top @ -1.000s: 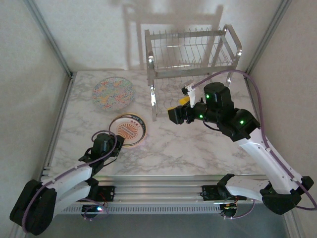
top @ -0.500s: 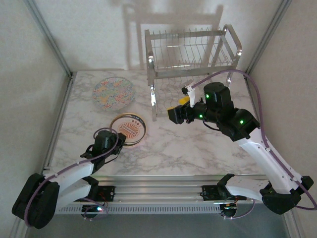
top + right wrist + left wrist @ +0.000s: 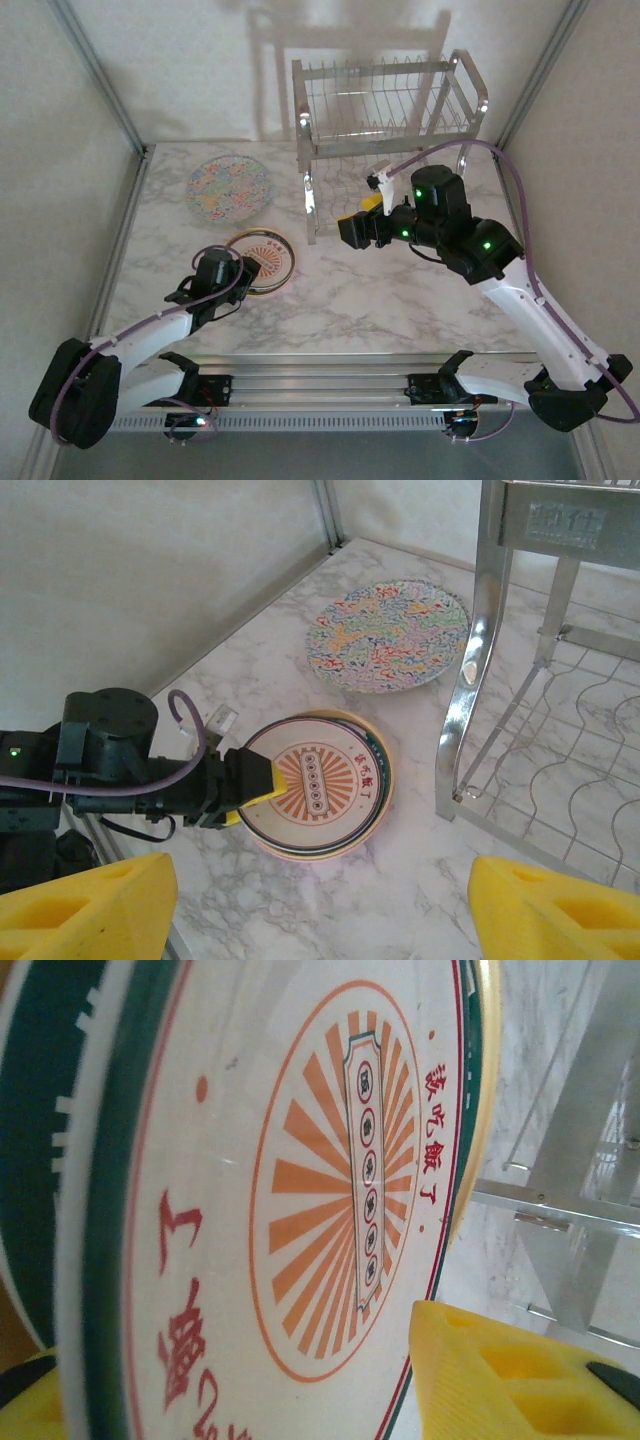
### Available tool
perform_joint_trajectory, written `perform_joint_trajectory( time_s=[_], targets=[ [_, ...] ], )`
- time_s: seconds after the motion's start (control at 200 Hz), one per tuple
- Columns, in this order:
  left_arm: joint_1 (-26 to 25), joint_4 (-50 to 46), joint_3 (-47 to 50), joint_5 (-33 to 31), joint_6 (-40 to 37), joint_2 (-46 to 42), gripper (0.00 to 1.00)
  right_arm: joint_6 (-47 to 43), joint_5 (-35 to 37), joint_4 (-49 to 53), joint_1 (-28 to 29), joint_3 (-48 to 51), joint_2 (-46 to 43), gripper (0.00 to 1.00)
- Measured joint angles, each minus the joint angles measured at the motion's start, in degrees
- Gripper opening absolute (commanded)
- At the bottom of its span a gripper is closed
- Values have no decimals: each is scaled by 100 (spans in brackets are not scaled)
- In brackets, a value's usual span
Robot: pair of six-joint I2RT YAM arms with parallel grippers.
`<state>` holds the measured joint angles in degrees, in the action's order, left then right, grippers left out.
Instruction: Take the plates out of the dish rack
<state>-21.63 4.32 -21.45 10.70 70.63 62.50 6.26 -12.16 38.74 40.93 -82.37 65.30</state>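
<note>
The dish rack (image 3: 385, 110) is set at the back of the tabletop (image 3: 400, 300). A single plate (image 3: 228, 188) is laid flat to its left. Nearer the front a stack of plates (image 3: 265, 255) is placed, with the left claw (image 3: 243, 272) at its near edge. The right claw (image 3: 347, 232) is held before the rack's lower tier, right of the stack.

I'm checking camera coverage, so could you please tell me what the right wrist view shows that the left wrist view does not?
Right wrist view: the floral plate and the left arm's black wrist. Left wrist view: legible red characters around the orange sunburst. Both: the sunburst plate topping the stack, yellow fingers of the left end effector, and a chrome leg of the dish rack.
</note>
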Motion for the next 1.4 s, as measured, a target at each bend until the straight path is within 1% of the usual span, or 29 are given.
perform_joint_trajectory(
  time_s=[0.205,0.465,0.761,0.881,1.171,1.401],
  targets=[
    [0,-573,-409,-46,-74,109,53,35,0,-2,0,-2,28,77],
    [0,-1115,-710,-131,-166,328,62,37,2,-20,0,-2,63,77],
    [0,-1506,-927,-157,-208,424,63,37,2,-37,0,-7,116,77],
    [0,-1698,-1032,-190,-210,538,67,35,4,-42,0,-13,149,78],
    [0,-2011,-1314,-302,-216,804,67,35,13,-42,0,-13,192,78],
    [0,-2463,-1615,-470,-317,988,68,35,15,-42,0,-13,210,78]
  ],
)
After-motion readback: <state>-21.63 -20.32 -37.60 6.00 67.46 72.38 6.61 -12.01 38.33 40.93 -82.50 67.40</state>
